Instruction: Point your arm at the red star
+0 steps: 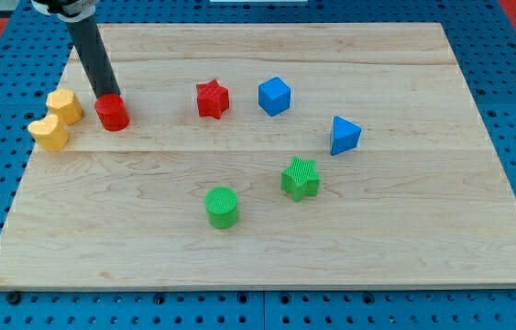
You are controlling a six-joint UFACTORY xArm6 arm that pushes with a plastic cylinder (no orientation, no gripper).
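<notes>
Near the view's top of the wooden board (377,247), a little left of its middle: finding the red star (212,98) lying flat and touching nothing. Noting the blue cube (274,95) near the star on the view's right, level with it but apart. Placing the blue pyramid-like block (345,136) farther to the star's right and somewhat lower. Placing the green star (301,178) below and right of the red star, and the green cylinder (222,206) almost straight below it, well apart.

Looking to the star's left: seeing the red cylinder (111,113) well apart from it and slightly lower, with two yellow blocks (64,106) (49,133) farther left again, shapes too rounded to name surely. Resting my tip (108,96) at the far edge of that red cylinder, touching or nearly so; cannot tell which. Carrying nothing: no jaws on this rod to open or close, only a bare end.

Judging the coming move as turning on one relation: lying to the view's right of my tip, at nearly the same height, with bare wood between. Expecting the red cylinder, sitting just below the tip, to be nudged if the path dips toward the view's bottom.
</notes>
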